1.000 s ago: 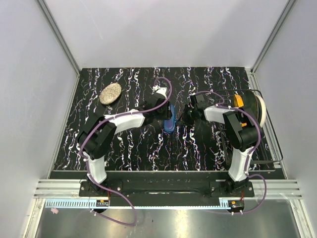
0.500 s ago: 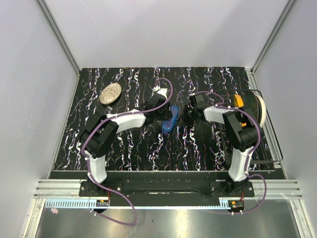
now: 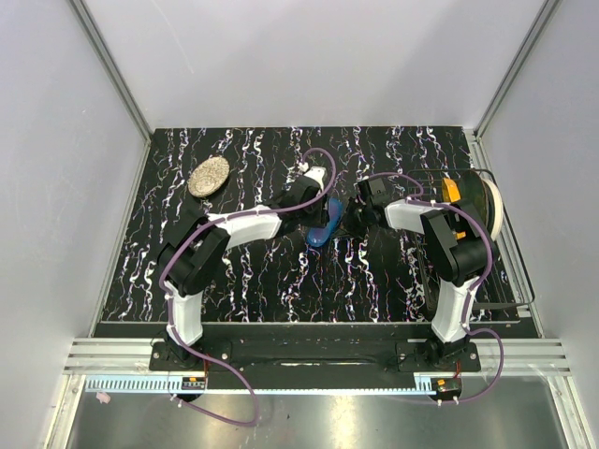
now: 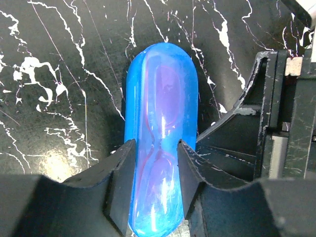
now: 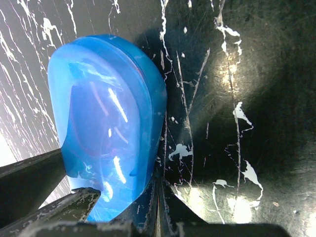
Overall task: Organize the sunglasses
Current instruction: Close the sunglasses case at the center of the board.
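The sunglasses (image 4: 157,126) lie inside the blue case (image 3: 318,236), showing only as a pink outline through the translucent shell, near the middle of the table (image 3: 243,281). Judged by their thin frame they are light, springy and easily bent, with lenses that would scratch, so they are best not pinched directly. Enclosed like this, the case is the part to hold. The case looks hard, glossy and rounded, which probably makes it stiff enough to squeeze but slippery, and curved sides could let it squirt out of a grip. A hold across the narrow width near the middle of its length seems safest. The left gripper (image 4: 155,148) clamps it that way, one finger on each long side, though closer to one end than to the middle. The right gripper (image 5: 158,185) has its fingers pressed together, holding nothing, with its tip at the case's right edge. Whether it touches the case cannot be told, nor can whether the lid has snapped fully shut. A beige oval thing (image 3: 208,176) lies well apart at the far left.
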You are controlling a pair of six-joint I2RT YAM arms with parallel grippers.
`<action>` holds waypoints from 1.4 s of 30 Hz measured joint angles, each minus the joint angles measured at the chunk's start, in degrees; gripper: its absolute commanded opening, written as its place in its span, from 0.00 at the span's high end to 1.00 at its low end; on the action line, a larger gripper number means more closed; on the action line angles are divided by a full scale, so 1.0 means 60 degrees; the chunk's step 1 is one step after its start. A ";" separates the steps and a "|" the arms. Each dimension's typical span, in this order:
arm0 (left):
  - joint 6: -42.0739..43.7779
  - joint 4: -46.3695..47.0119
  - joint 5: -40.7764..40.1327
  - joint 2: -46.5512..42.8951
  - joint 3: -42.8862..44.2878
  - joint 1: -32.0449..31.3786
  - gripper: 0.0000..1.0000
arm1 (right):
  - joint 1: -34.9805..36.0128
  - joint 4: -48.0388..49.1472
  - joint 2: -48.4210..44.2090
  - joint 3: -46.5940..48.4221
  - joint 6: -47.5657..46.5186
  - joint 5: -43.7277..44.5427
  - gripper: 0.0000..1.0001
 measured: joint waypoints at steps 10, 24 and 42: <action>0.0040 -0.0015 -0.0259 0.0189 0.0288 -0.0080 0.60 | 0.0011 -0.0131 0.0000 0.0066 -0.0007 0.0073 0.92; -0.0321 -0.0011 -0.0652 0.0372 0.0452 -0.0233 0.60 | 0.0124 -0.1530 -0.1147 0.0408 -0.0885 0.2098 0.75; -0.0667 -0.0382 -0.0656 0.0499 0.0714 -0.0182 0.69 | 0.0113 -0.1596 -0.0561 0.1271 -0.1162 0.2215 0.80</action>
